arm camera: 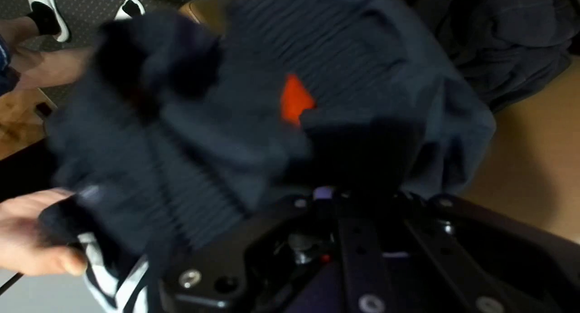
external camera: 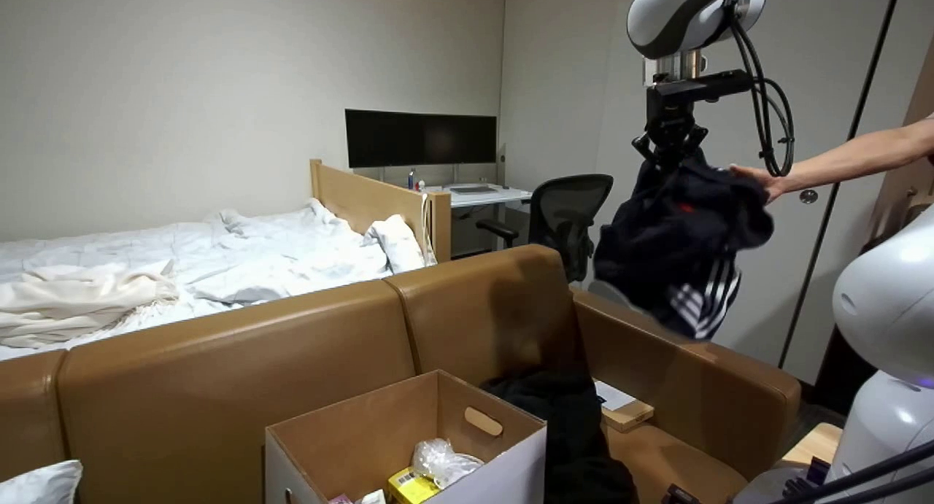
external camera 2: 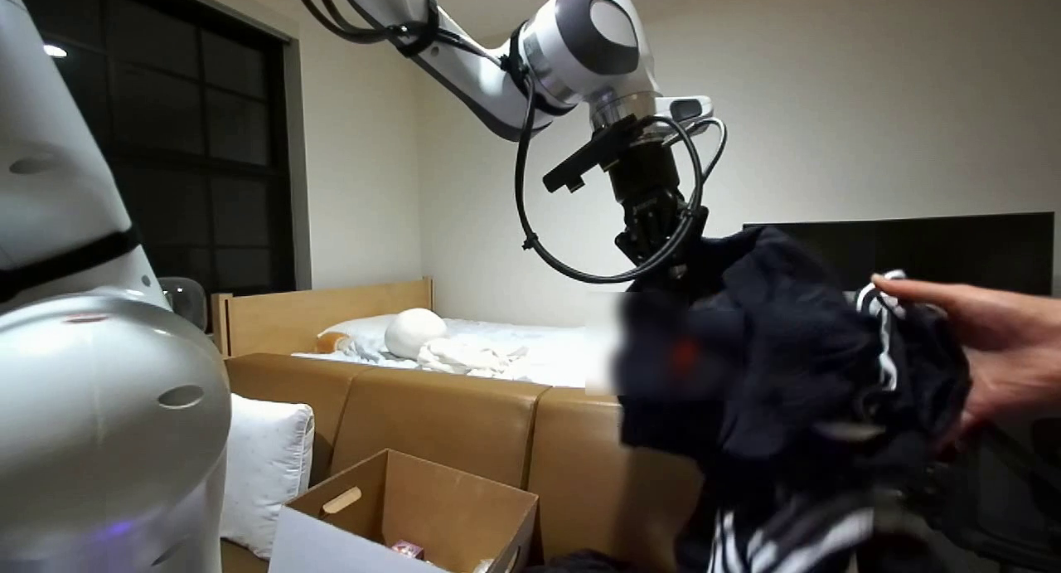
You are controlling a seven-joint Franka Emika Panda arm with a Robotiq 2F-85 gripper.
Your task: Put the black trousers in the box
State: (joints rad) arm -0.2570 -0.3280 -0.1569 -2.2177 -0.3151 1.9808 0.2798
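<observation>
The black trousers (external camera: 678,234), dark with white stripes and a red spot, hang in the air from my gripper (external camera: 665,157) above the sofa's right arm. They also show in an exterior view (external camera 2: 746,349) with white stripes, and fill much of the wrist view (arm camera: 253,100). My gripper (external camera 2: 667,258) appears shut on their upper part; its fingertips are buried in dark cloth. A person's hand (external camera: 755,181) touches the trousers. The box (external camera: 350,424), white outside and brown inside, stands open on the sofa, lower and away from the gripper.
The box holds a yellow pack (external camera: 411,486) and a clear plastic bag (external camera: 445,462). A black garment (external camera: 569,438) lies on the brown sofa (external camera: 241,343) beside the box. A small flat box (external camera: 626,413) lies by the sofa arm. The person's arm (external camera: 861,154) reaches in.
</observation>
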